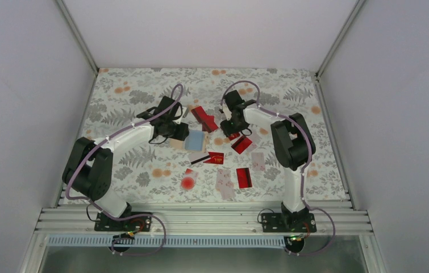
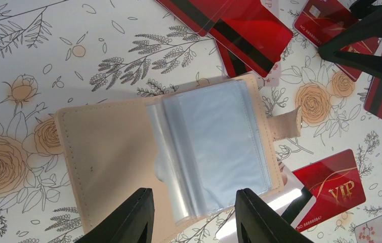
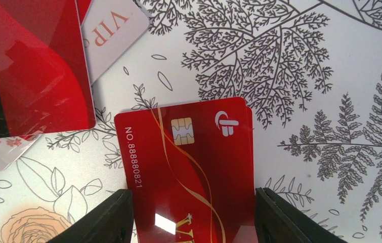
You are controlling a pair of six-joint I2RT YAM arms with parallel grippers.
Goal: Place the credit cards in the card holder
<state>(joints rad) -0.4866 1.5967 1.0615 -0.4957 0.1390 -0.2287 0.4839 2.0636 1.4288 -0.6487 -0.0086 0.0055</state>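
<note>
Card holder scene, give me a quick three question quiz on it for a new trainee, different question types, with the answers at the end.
1. True or false: the card holder lies folded shut.
2. The chip card framed by the right gripper is: A) red, B) white with a black stripe, C) pale pink.
3. Fill in: the red card at the lower right of the left wrist view bears the gold word ____.
Key: 1 false, it lies open with its clear sleeves showing; 2 A; 3 VIP.
</note>
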